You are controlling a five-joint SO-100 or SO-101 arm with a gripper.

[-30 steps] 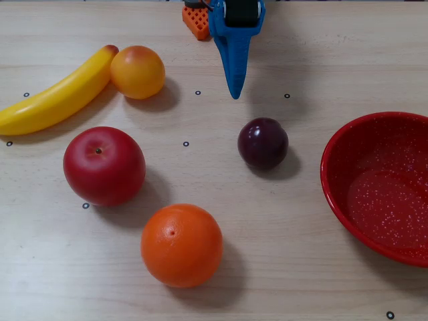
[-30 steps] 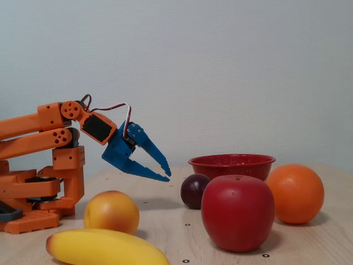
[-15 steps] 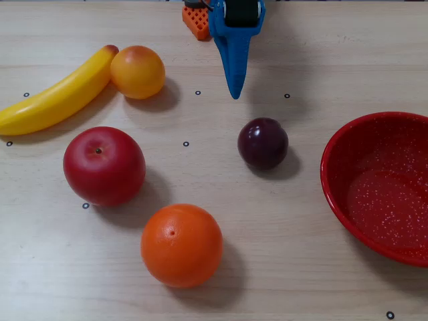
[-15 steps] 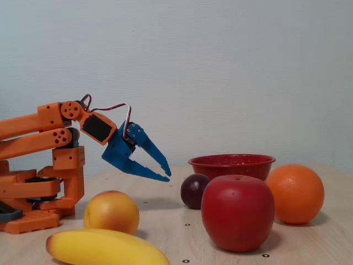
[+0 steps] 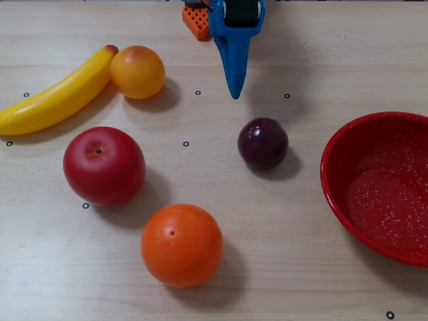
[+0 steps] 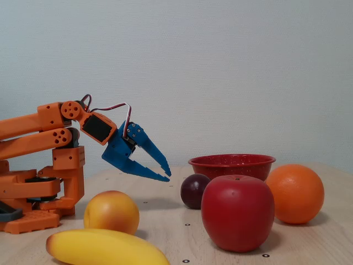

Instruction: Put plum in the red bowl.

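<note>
Now hanging empty and slightly parted, gripper (image 5: 233, 93) at top centre of the overhead view, with plum (image 5: 263, 142) just below-right on the tabletop (image 5: 281, 281), left of red bowl (image 5: 334, 175).

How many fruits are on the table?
5. In the overhead view: a banana at far left, a peach touching its tip, a red apple below them, an orange nearest the bottom, and the plum left of the red bowl.
</note>
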